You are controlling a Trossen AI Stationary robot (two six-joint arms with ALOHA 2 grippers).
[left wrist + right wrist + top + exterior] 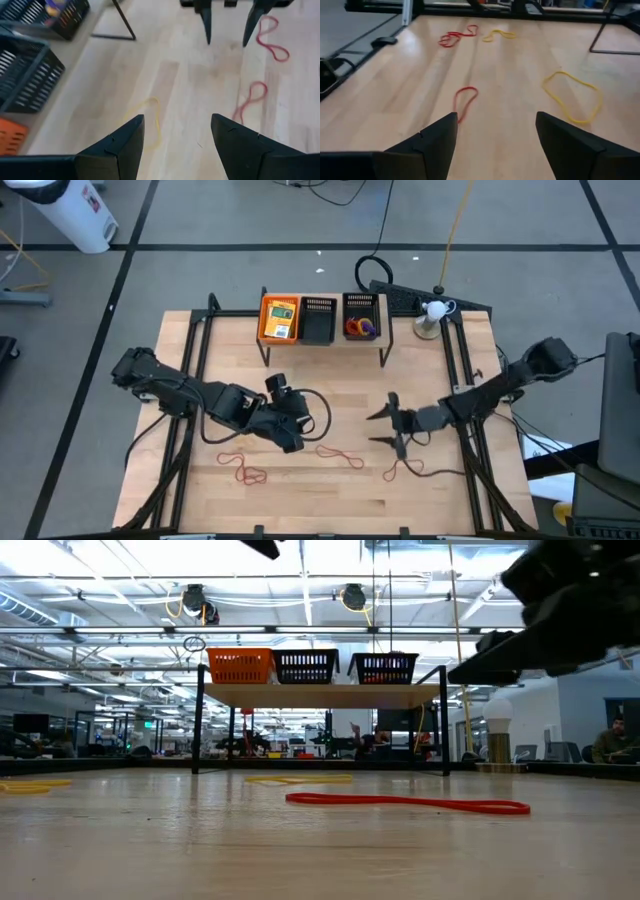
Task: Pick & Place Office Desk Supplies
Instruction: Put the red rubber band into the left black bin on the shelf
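While empty, right tool (pixel 384 427) wide.

Wood table (pixel 330 380), loose rubber bands on it, raised shelf (pixel 320 340) at back.
Red bands (pixel 243 467) near left gripper's fingers (pixel 285 442); red band (pixel 465 100) just ahead of right gripper's fingers (pixel 437 137), yellow band (pixel 572 100) ahead beside the other finger; red loop (pixel 402 470) beside them; shelf legs on tabletop.

Red and yellow bands on pale wood

Red rubber band (pixel 465 100) at three o'clock of yellow band (pixel 572 97); orange tray (pixel 280 318), black trays (pixel 318 320).
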